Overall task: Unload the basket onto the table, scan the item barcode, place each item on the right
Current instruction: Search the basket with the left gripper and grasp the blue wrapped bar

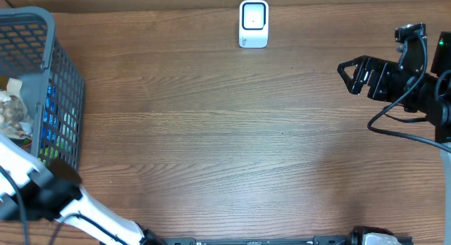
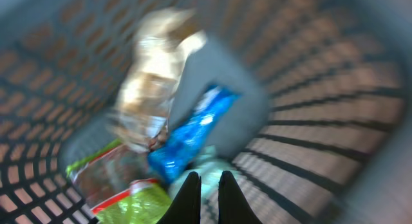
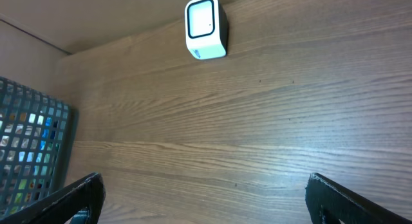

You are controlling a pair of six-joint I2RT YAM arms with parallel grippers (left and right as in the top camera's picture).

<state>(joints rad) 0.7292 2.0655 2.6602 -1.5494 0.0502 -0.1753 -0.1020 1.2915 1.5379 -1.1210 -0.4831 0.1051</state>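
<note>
My left gripper (image 2: 210, 175) is up above the grey mesh basket (image 1: 67, 83), its black fingers drawn almost together and shut high above a pale teal packet (image 2: 215, 161). That packet is not pinched; the view is blurred. Around it lie a blue packet (image 2: 193, 130), a crinkled tan bag (image 2: 151, 82) and a green packet with a red edge (image 2: 138, 201). The white barcode scanner (image 1: 254, 23) stands at the table's far edge, and it also appears in the right wrist view (image 3: 205, 28). My right gripper (image 1: 344, 77) hovers wide open at the right with nothing in it (image 3: 205, 180).
The basket stands at the table's left edge, and its mesh wall (image 3: 32, 153) shows in the right wrist view. My left arm (image 1: 42, 189) reaches over it from the lower left. Wooden tabletop (image 1: 225, 139) stretches between basket, scanner and right arm.
</note>
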